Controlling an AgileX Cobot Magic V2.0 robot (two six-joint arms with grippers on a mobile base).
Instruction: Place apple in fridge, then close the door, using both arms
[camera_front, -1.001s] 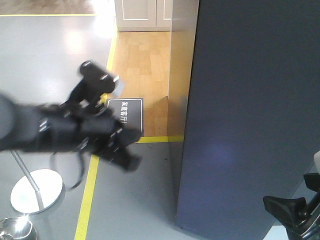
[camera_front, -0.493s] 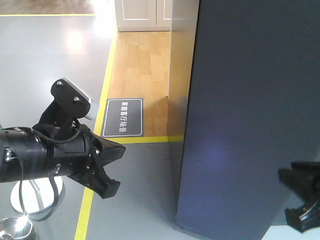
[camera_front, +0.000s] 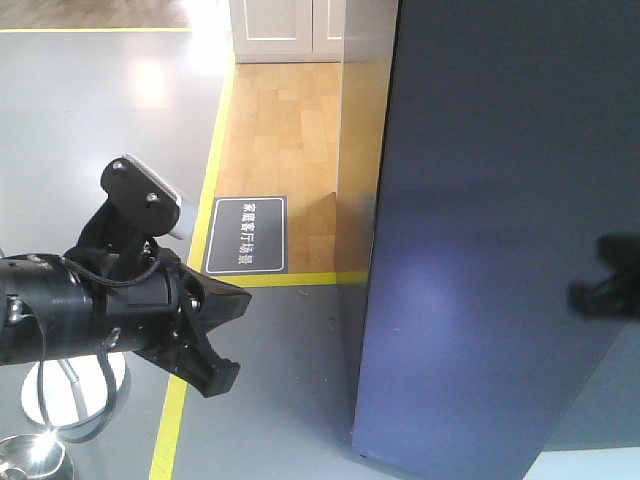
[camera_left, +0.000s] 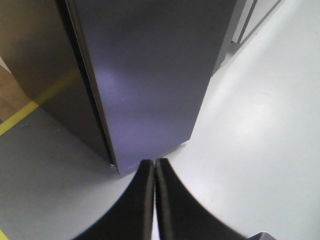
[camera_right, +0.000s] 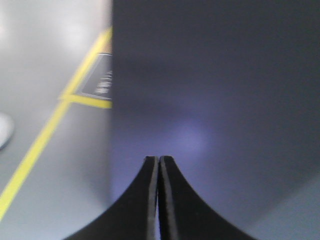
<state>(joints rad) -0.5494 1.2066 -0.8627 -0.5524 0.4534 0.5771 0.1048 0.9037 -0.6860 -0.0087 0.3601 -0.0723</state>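
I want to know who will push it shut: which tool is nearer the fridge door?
Right. The right tool sits close before the door, facing its outer panel. The left tool is off beyond the door's left edge, with bare floor between.

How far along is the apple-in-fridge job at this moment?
Not done yet: the door is still ajar, with its free edge standing out from the fridge. The apple is out of sight, so presumably inside, though that is unconfirmed. In hand: nothing; the left gripper and right gripper are shut and empty. Left: perhaps a final push, then pulling back.
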